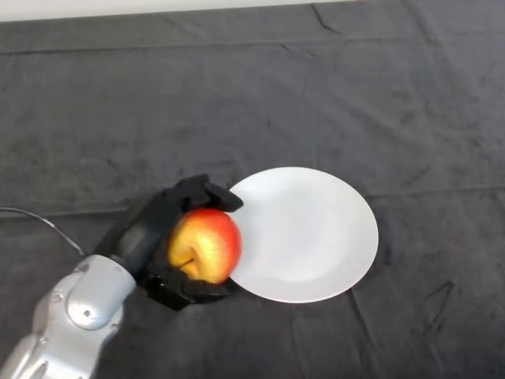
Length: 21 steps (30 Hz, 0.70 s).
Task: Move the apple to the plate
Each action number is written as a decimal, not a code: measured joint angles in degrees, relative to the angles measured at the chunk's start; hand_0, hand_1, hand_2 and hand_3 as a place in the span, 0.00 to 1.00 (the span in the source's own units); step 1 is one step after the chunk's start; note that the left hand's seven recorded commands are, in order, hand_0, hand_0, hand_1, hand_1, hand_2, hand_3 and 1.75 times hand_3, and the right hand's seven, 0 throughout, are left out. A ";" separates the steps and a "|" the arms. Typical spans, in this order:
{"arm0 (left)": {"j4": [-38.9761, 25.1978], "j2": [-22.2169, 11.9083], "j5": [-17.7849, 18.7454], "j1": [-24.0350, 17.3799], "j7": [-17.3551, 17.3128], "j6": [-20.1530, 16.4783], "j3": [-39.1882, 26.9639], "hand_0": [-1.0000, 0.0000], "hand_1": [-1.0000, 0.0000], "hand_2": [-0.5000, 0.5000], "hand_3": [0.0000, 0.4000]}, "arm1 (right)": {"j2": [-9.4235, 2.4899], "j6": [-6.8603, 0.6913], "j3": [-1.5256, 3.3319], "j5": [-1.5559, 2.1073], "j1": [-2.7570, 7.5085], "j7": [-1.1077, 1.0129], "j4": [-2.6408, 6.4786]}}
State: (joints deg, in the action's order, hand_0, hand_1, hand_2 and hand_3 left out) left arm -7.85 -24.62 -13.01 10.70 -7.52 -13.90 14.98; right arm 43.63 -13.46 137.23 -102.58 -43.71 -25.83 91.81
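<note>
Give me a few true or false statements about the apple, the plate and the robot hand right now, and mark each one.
1. The robot hand has its fingers curled round the apple. True.
2. The plate is black. False: it is white.
3. The apple sits at the centre of the plate. False: it is at the plate's left edge, in the robot hand.
4. The apple is red and yellow. True.
5. The plate lies on a dark cloth. True.
</note>
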 measured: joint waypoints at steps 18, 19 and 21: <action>0.00 2.61 -1.88 6.51 0.13 -2.66 7.53 0.00 0.00 0.50 1.00 | 0.00 -0.02 0.00 0.00 0.00 0.00 0.00; 0.00 3.00 -1.88 6.90 0.14 -2.66 7.76 0.00 0.00 0.50 1.00 | 0.00 -0.02 0.00 0.00 0.00 0.00 0.00; 0.19 3.16 -1.92 8.14 0.16 -2.65 9.03 0.00 0.00 0.50 1.00 | 0.00 0.01 0.00 0.00 0.00 0.00 0.00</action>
State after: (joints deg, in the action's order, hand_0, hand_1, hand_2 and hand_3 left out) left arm -7.66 -21.46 -14.93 18.84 -7.36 -16.55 24.01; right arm 43.63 -13.45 137.23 -102.58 -43.71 -25.83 91.81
